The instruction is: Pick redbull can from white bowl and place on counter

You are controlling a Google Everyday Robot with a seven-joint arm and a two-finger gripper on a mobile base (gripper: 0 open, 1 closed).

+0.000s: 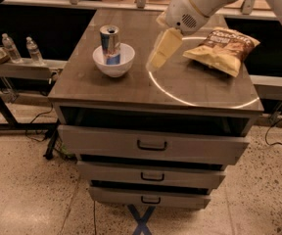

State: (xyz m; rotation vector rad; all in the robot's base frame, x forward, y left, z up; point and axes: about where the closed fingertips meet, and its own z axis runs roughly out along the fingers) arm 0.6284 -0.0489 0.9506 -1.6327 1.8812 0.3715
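You see the counter [131,89], a wood-grain cabinet top marked with a thin white circle [204,102], above three drawers [152,146] on a speckled floor; two water bottles [10,48] stand on a side shelf at left. The white bowl [114,66] sits on the counter's left part, outside the circle, and the redbull can [110,43] stands upright in it. A chip bag [222,50] lies at the circle's far side. The gripper [161,52] hangs over the circle's left edge, just right of the bowl and apart from the can; you cannot tell whether it is spread or closed.
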